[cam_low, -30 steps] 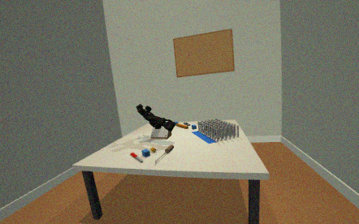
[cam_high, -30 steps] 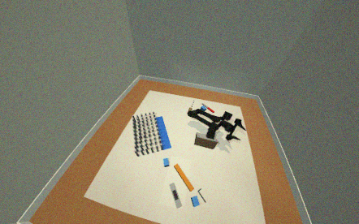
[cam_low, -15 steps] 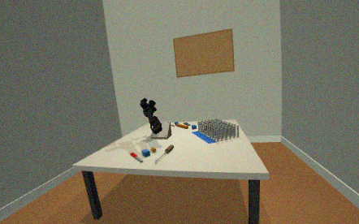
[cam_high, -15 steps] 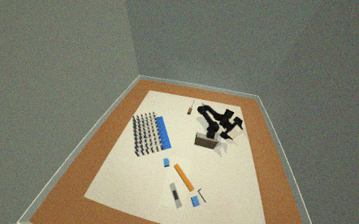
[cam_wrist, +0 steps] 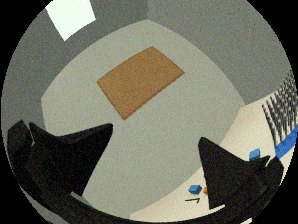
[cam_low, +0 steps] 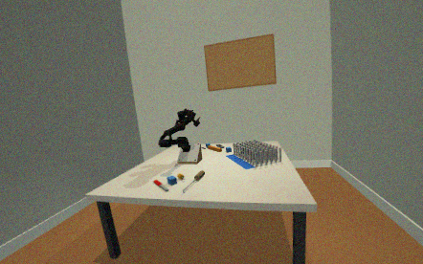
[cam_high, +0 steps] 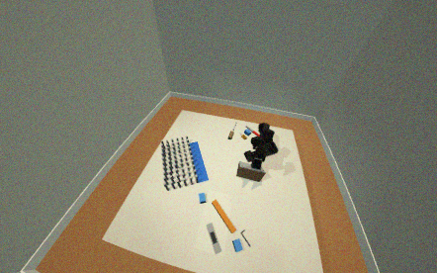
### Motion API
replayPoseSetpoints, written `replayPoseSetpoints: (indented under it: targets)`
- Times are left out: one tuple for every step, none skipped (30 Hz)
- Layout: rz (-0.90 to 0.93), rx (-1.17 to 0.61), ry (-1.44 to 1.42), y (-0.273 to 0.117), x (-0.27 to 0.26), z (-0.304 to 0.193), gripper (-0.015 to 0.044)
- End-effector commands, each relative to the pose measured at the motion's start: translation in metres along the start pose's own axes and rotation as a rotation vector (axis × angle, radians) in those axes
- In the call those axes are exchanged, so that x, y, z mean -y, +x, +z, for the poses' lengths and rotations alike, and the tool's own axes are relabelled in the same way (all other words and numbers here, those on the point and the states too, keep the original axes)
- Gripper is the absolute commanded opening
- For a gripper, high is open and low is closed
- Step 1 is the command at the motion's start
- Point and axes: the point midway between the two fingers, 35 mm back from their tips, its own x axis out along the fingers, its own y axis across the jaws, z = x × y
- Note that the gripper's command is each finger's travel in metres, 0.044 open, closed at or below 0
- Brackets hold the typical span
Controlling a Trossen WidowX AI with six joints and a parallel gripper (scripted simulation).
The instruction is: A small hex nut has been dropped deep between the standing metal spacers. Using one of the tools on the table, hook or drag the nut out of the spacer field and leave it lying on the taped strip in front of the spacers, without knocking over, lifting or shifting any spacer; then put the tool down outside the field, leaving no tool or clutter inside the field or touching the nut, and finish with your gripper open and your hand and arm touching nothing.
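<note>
The standing metal spacers (cam_high: 167,187) (cam_low: 259,153) (cam_wrist: 270,121) form a dense upright field. The blue taped strip (cam_high: 199,162) (cam_low: 240,162) (cam_wrist: 287,145) lies along its front. No nut can be made out in any view. My gripper (cam_low: 197,121) (cam_wrist: 157,135) is open and empty, high above the table and away from the spacers. A hooked hex key (cam_high: 246,239) (cam_wrist: 193,200) lies on the table. An orange bar (cam_high: 223,216) (cam_low: 214,148) lies beside it. A screwdriver (cam_high: 230,135) (cam_low: 199,175) lies on the opposite side of the table.
Blue blocks (cam_high: 202,198) (cam_high: 237,245) (cam_wrist: 254,154) (cam_wrist: 195,189) lie near the orange bar, with a grey bar (cam_high: 214,238). A red marker (cam_low: 160,185), another blue block (cam_low: 171,180) and a yellow piece (cam_low: 181,177) lie near the screwdriver. The arm's base stands on a slanted block (cam_high: 250,172).
</note>
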Motion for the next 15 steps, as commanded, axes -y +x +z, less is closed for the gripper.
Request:
replayPoseSetpoints:
  targets:
    - [-0.164, 0.084, -0.089, 0.021, 0.043, 0.037, 0.044]
    - [-0.206, 0.1, -0.109, 0.024, 0.055, 0.046, 0.044]
    - [-0.248, 0.113, -0.128, 0.027, 0.067, 0.054, 0.044]
    - [-0.291, 0.125, -0.147, 0.029, 0.08, 0.061, 0.044]
    - [-0.335, 0.135, -0.166, 0.031, 0.094, 0.069, 0.044]
    - [-0.378, 0.143, -0.184, 0.032, 0.107, 0.076, 0.044]
    - [-0.422, 0.15, -0.201, 0.032, 0.121, 0.084, 0.044]
    - [-0.467, 0.155, -0.218, 0.032, 0.136, 0.091, 0.044]
    - [-0.511, 0.158, -0.234, 0.031, 0.15, 0.097, 0.044]
    - [-0.556, 0.159, -0.25, 0.029, 0.165, 0.103, 0.044]
    - [-0.598, 0.159, -0.262, 0.027, 0.18, 0.109, 0.044]
    - [-0.64, 0.157, -0.273, 0.024, 0.194, 0.114, 0.044]
    - [-0.682, 0.154, -0.284, 0.02, 0.209, 0.118, 0.044]
    - [-0.724, 0.15, -0.294, 0.016, 0.224, 0.122, 0.044]
    - [-0.765, 0.144, -0.303, 0.011, 0.238, 0.126, 0.044]
